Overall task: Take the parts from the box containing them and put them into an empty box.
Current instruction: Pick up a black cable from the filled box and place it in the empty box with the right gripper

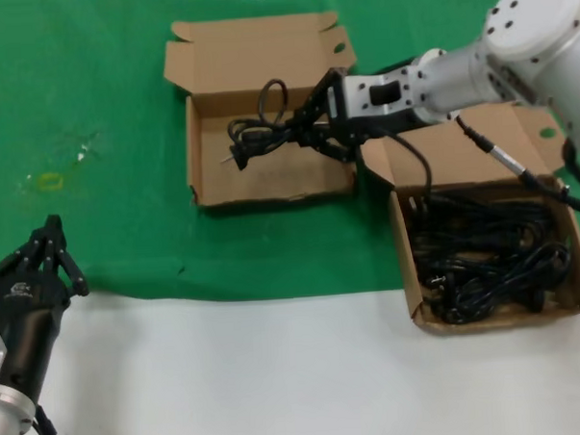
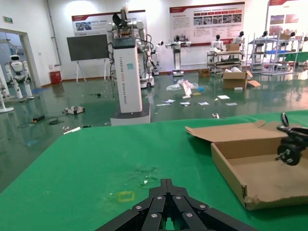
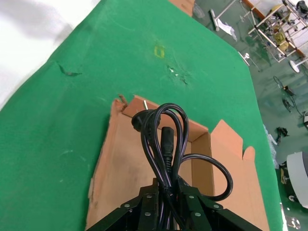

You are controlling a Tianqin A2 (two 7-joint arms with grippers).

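Observation:
Two brown cardboard boxes lie open on the green cloth. The box containing the parts (image 1: 403,256), on the right, holds a tangle of black power cords (image 1: 484,252). My right gripper (image 1: 316,118) hangs over the empty box (image 1: 269,178), shut on one coiled cord (image 1: 257,134) whose plug points left above the box floor. In the right wrist view the cord (image 3: 162,137) loops out from my shut gripper (image 3: 168,185) above the bare box floor (image 3: 120,168). My left gripper (image 1: 52,226) is parked at the near left, shut and holding nothing.
The empty box's lid (image 1: 254,48) lies flat behind it; the full box's lid (image 1: 460,152) sits under my right arm. A white table strip (image 1: 277,372) runs along the front. In the left wrist view my gripper (image 2: 166,182) faces a yellow mark (image 2: 126,196) on the cloth.

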